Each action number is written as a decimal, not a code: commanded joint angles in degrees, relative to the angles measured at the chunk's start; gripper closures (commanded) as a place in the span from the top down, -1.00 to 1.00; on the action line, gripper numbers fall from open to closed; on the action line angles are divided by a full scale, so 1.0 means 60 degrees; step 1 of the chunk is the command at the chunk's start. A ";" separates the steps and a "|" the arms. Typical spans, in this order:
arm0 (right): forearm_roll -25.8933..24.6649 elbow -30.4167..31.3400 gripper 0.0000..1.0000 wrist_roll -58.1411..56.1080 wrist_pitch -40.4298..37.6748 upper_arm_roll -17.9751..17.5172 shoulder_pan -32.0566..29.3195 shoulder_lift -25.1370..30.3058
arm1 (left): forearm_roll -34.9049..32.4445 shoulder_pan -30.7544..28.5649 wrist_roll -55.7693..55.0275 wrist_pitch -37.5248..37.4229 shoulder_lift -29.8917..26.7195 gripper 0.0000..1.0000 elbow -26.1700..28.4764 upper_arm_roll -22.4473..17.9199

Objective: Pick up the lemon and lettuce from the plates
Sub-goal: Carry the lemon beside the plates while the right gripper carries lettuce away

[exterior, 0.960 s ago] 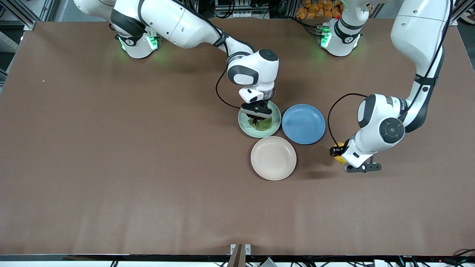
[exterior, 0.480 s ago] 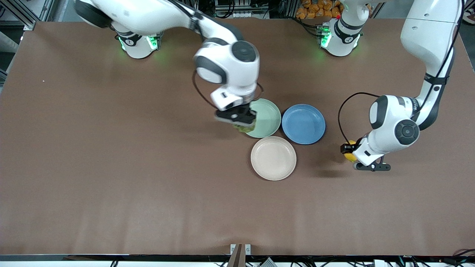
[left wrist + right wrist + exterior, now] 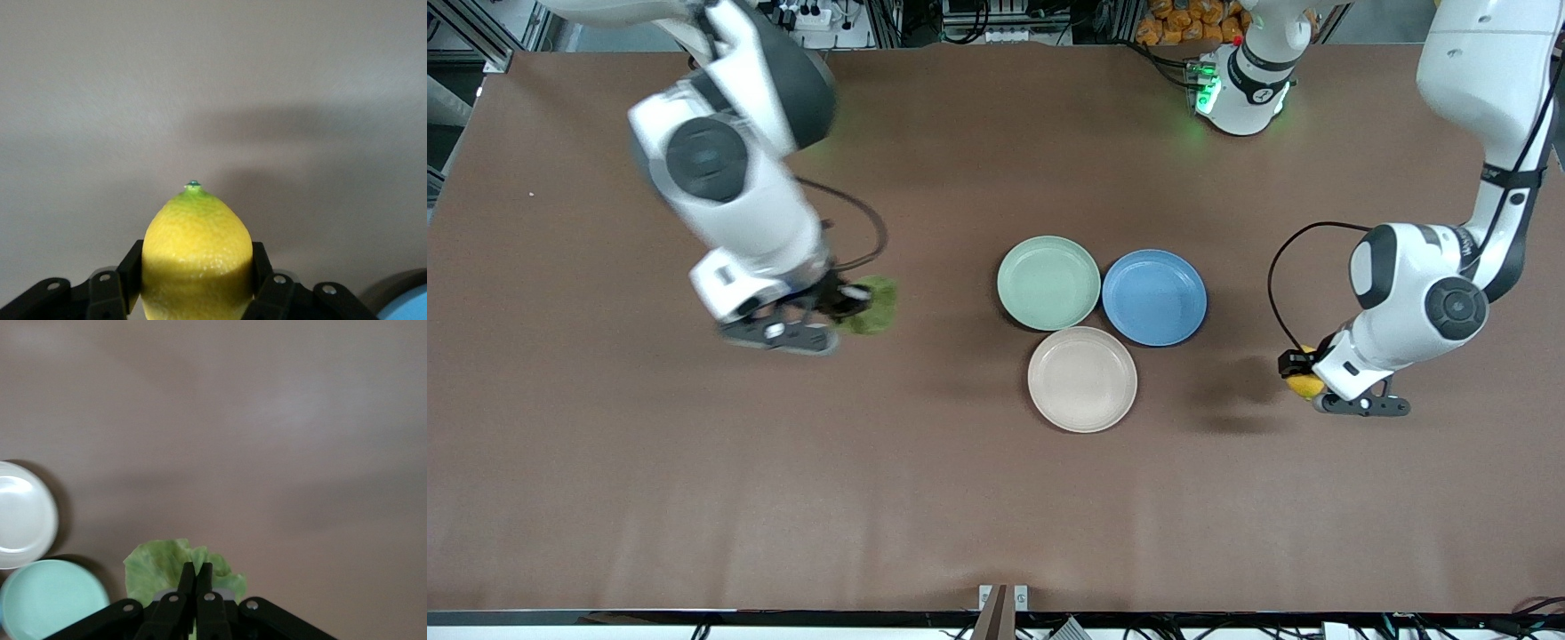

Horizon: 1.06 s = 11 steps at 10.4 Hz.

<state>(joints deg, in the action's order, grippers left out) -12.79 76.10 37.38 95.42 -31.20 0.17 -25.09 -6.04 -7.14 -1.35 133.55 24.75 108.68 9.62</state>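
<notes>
My right gripper [image 3: 845, 307] is shut on the lettuce [image 3: 874, 304], a crinkled green leaf, and holds it in the air over bare table toward the right arm's end, away from the plates. The leaf shows between the shut fingers in the right wrist view [image 3: 160, 567]. My left gripper [image 3: 1303, 378] is shut on the yellow lemon [image 3: 1307, 384] over bare table toward the left arm's end; its fingers clamp the lemon [image 3: 197, 257] on both sides. The mint green plate [image 3: 1048, 283] and the beige-cream plate [image 3: 1082, 379] are both empty at mid-table.
A blue plate [image 3: 1154, 297] lies beside the mint plate, toward the left arm's end, and is empty. The three plates touch in a cluster. The mint plate [image 3: 50, 600] and the beige-cream plate [image 3: 20, 517] show in the right wrist view.
My right gripper lifted the lettuce off the mint plate and carried it far toward the right arm's end. My left gripper drifted with the lemon toward the left arm's end.
</notes>
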 commanded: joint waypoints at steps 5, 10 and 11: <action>0.0785 0.1361 -1.00 -0.4658 -0.0084 0.2897 -0.0365 0.0725 | -0.0955 0.0033 -0.0449 -0.0066 0.0210 -1.00 0.0315 0.0037; 0.0799 0.4624 -1.00 -0.5718 0.3613 0.3866 -0.0731 0.0550 | -0.1014 0.0092 -0.0406 -0.0081 0.0417 1.00 0.0067 0.0066; 0.0915 0.5313 -1.00 -0.5718 0.4696 0.3911 -0.0732 0.0419 | -0.1015 0.0121 -0.0405 -0.0081 0.0329 1.00 0.0066 0.0095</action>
<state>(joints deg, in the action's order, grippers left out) -9.13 101.30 3.96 116.43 -7.88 -3.71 -23.51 -10.12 -6.84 -2.37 133.29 27.26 109.79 9.96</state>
